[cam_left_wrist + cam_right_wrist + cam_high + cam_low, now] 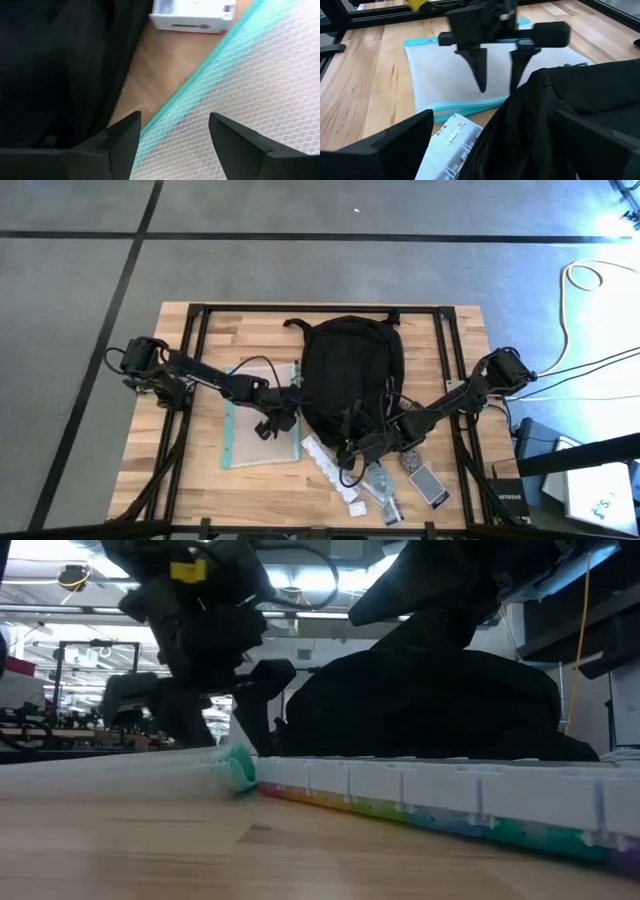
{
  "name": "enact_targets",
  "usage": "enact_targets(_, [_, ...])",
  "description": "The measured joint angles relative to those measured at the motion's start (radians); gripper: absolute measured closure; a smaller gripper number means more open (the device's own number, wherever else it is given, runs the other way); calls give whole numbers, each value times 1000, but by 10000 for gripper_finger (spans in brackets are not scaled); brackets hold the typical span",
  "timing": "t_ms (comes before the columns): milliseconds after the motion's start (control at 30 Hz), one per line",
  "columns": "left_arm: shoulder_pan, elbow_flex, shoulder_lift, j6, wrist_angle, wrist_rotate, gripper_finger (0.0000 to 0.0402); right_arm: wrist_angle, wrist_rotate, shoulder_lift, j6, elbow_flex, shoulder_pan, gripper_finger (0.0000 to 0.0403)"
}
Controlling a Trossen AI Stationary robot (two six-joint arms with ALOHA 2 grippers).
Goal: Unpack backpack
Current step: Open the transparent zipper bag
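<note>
The black backpack (350, 360) lies flat in the middle of the table. Left of it lies a clear pouch with teal edges (255, 430). My left gripper (497, 87) stands open over the pouch's corner next to the backpack, its fingers pointing steeply down. The pouch's teal edge (200, 85) runs between the fingers. My right gripper (495, 145) is open wide at the backpack's near edge (530, 115), and the black fabric rises between its two fingers. My left gripper's open fingertips (482, 89) stand just at the pouch's mesh face, on either side of its teal edge; whether they touch it I cannot tell. My right gripper's fingers straddle the backpack's near edge, slanting down from the table's right; whether either finger touches the fabric I cannot tell.
A white pill organizer with coloured lids (325, 463) lies along the backpack's near left edge, close to both grippers. A clear bottle (378, 480), a phone-like device (428, 485) and small white items (352, 498) sit near the front edge. Black frame rails (200, 320) cross the table.
</note>
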Motion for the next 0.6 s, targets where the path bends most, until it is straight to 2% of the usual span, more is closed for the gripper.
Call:
enact_targets(200, [76, 73, 0, -29, -105, 81, 180, 2, 1, 0, 0, 0, -1, 13])
enact_targets(400, [113, 109, 0, 14, -176, 162, 180, 2, 1, 0, 0, 0, -7, 13])
enact_targets(600, [124, 110, 86, 75, -193, 169, 180, 2, 1, 0, 0, 0, -7, 13])
